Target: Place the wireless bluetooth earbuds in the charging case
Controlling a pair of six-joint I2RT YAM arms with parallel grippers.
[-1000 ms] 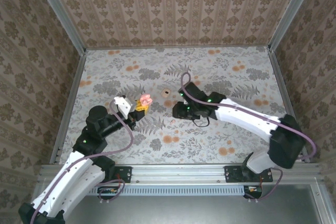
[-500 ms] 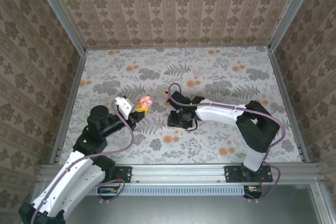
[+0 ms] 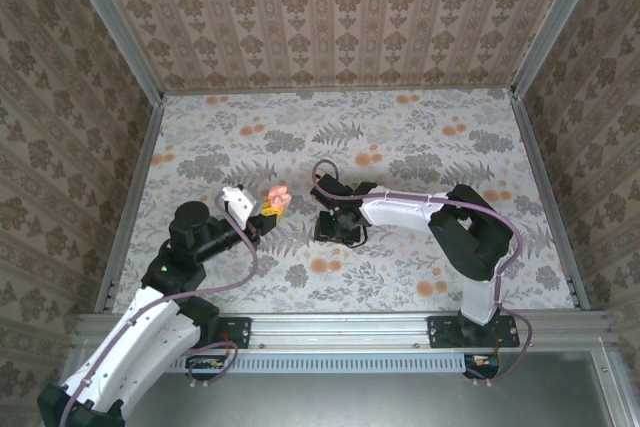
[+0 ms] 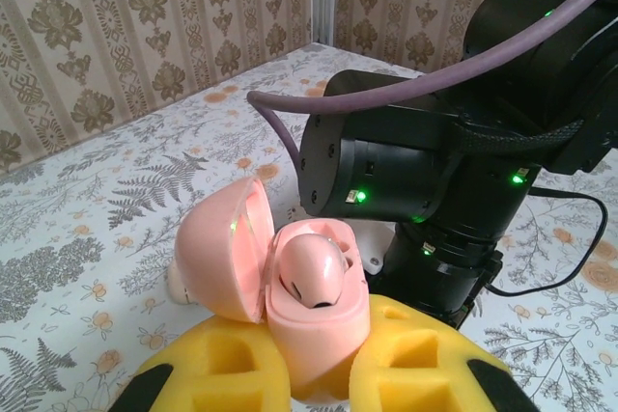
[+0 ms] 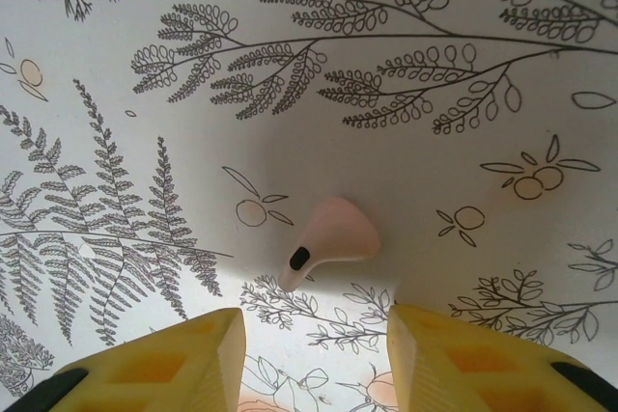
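From the left wrist, the open pink charging case (image 4: 290, 282) is seen clenched in the left claw (image 4: 319, 373), with a seated earbud (image 4: 311, 272) inside. From the right wrist, a loose earbud (image 5: 323, 241) is seen lying on the worktop (image 5: 435, 94) below the released right claw (image 5: 314, 354).

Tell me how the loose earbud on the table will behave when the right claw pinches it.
The earbud looks smooth and rounded with a tapered stem, so it may squirt out from the pads of the right claw. It is small, probably very light, so a nudge would likely slide or spin it on the flat table.
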